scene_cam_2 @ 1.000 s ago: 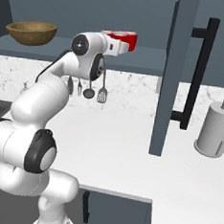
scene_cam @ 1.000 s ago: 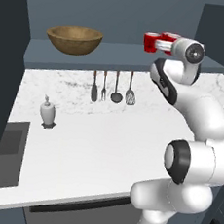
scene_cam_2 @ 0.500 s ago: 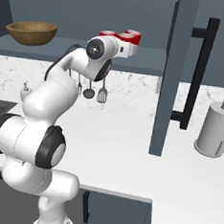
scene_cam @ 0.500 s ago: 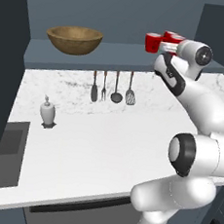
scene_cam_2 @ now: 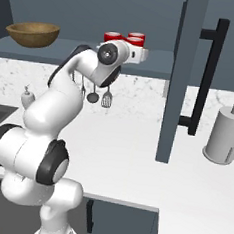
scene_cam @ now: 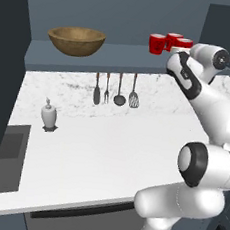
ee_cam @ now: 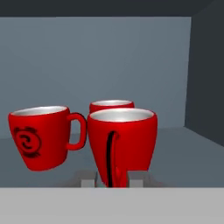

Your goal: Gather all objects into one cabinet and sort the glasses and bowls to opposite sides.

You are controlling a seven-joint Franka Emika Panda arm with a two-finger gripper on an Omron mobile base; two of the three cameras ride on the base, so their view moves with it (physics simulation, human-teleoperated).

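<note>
Three red cups stand close together at the right end of the cabinet shelf (scene_cam: 118,53). In the hand view the nearest cup (ee_cam: 122,140) faces me with its handle between my fingertips. A second cup (ee_cam: 39,135) is to its left and a third cup (ee_cam: 111,105) is behind. My gripper (ee_cam: 113,178) is open a little, with a fingertip (ee_cam: 89,177) on each side of the handle and not touching it. The grey band hides that cup's base. The wooden bowl (scene_cam: 76,39) rests at the shelf's left end, far from the cups (scene_cam: 157,42). From the right, the bowl (scene_cam_2: 32,33) and the cups (scene_cam_2: 136,38) sit likewise.
Several metal utensils (scene_cam: 114,89) hang on the wall below the shelf. A white soap dispenser (scene_cam: 48,116) stands near the sink (scene_cam: 2,150). An open dark cabinet door (scene_cam_2: 185,80) juts out at the right, with a pale grey roll holder (scene_cam_2: 226,136) beyond it.
My hand has swung to the right and deeper over the shelf, carrying the nearest cup up to the other two. The fingers have parted from its handle.
</note>
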